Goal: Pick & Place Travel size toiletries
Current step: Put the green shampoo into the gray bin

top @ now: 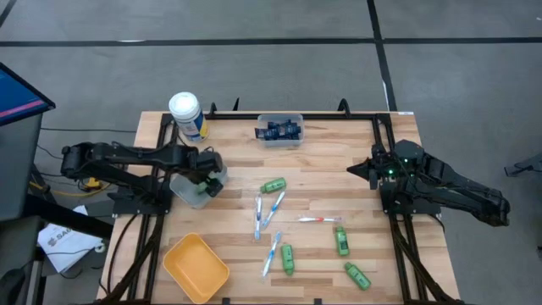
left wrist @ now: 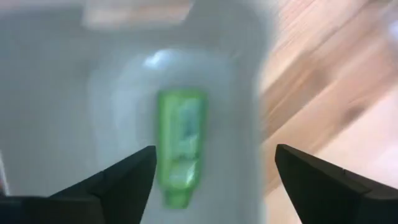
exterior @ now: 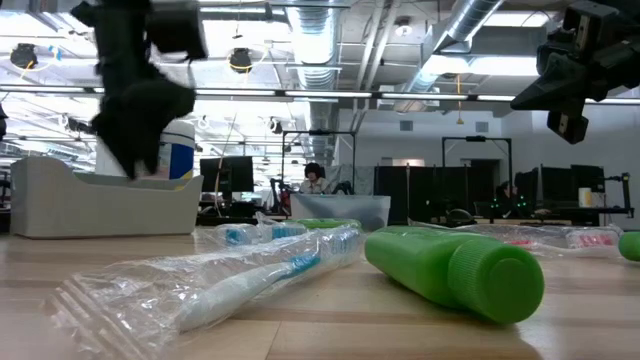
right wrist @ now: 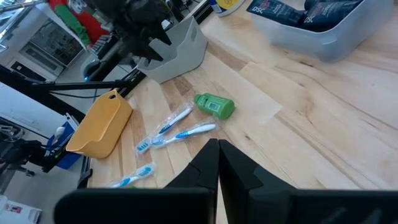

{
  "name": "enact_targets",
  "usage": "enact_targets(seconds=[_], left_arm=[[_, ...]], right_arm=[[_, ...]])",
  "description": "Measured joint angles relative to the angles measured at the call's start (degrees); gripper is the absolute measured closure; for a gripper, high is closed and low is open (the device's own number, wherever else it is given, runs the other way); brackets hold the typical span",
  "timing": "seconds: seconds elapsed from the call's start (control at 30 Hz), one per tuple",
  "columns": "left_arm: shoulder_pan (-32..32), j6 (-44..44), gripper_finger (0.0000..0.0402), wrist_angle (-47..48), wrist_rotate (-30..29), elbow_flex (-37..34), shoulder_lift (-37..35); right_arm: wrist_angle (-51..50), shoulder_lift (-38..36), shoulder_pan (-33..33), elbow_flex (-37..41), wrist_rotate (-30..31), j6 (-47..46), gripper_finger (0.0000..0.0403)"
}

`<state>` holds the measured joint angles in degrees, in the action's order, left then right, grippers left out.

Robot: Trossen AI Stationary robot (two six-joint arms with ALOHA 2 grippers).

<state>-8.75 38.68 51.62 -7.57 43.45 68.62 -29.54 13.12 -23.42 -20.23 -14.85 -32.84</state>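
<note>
Now hovering left gripper point(top: 206, 180) over grey bin point(top: 188, 191), fingers spread wide and empty, green bottle point(left wrist: 179, 148) lying inside for sorting; right gripper point(top: 373, 169) parked shut, holding nothing

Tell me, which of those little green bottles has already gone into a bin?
The green bottle lying in the grey bin, under the left tool, whose fingers are open. The other green bottles lie loose on the table.

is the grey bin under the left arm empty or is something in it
Not empty: a green bottle lies on the floor of the grey bin, below the left gripper's open fingers, which hold nothing.
</note>
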Motion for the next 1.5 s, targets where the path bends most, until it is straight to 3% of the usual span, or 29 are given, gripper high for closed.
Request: enact_targets(seconds=[0.13, 0.33, 0.5, 0.7, 1.07, 1.5], left_arm=[[0.0, -5.5, 0.0075, -5.5, -1.5, 4.4, -0.3], [-0.4, -14.3, 0.0092, -25.8, -1.8, 5.5, 1.4], [-1.5, -20.4, 0.0097, -38.1, -1.7, 5.4, 9.0], [-0.7, -24.1, 0.0098, -54.6, 3.4, 5.4, 20.3], [3.0, -29.6, 0.0098, -64.2, 3.6, 5.3, 33.1], [5.1, -29.5, 0.0102, -64.8, 0.7, 5.3, 39.3]], right_arm=[[0.0, 0.0, 0.0, 0.0, 0.0, 0.3, 0.0401], [0.0, 0.0, 0.0, 0.0, 0.0, 0.4, 0.0401], [0.0, 0.0, 0.0, 0.0, 0.0, 0.4, 0.0401], [0.0, 0.0, 0.0, 0.0, 0.0, 0.3, 0.0401], [-0.1, 0.0, 0.0, 0.0, 0.0, 0.4, 0.0401], [-2.0, 0.0, 0.1, 0.0, -0.1, 0.4, 0.0401]])
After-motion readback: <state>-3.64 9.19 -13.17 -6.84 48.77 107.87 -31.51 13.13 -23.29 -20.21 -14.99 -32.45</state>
